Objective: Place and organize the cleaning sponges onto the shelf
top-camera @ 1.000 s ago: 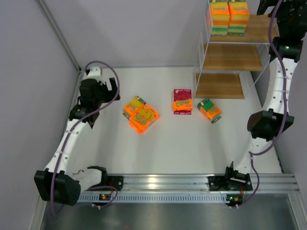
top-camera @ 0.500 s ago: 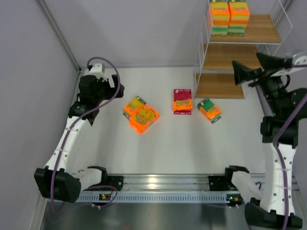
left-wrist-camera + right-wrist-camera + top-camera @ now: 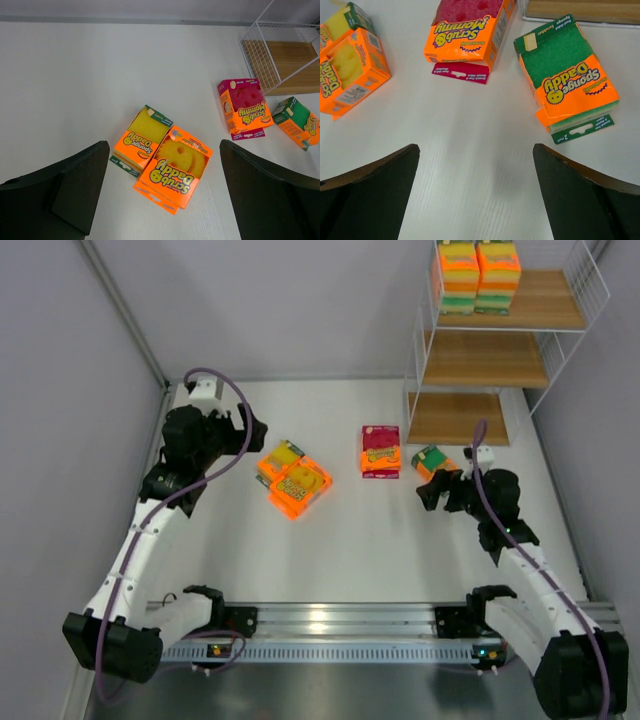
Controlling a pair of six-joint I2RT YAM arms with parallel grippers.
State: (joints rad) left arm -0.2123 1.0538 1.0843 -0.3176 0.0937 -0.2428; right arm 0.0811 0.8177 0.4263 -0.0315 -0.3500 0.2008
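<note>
Two orange sponge packs (image 3: 293, 480) lie together left of centre; they also show in the left wrist view (image 3: 172, 167). A magenta-topped pack (image 3: 380, 451) lies mid-table and shows in the right wrist view (image 3: 470, 31). A green-and-orange pack (image 3: 433, 464) lies near the shelf foot and shows in the right wrist view (image 3: 565, 80). Two stacks of packs (image 3: 477, 275) stand on the top board of the shelf (image 3: 520, 360). My left gripper (image 3: 248, 428) is open and empty, left of the orange packs. My right gripper (image 3: 432, 490) is open and empty, just in front of the green pack.
Grey walls close in the table at the left, back and right. The shelf's middle board (image 3: 485, 358) and bottom board (image 3: 455, 418) are bare. The metal rail (image 3: 330, 625) with both arm bases runs along the near edge.
My right arm has swung down from beside the shelf to the table, its gripper now low by the green pack. My left gripper has edged right toward the orange packs.
</note>
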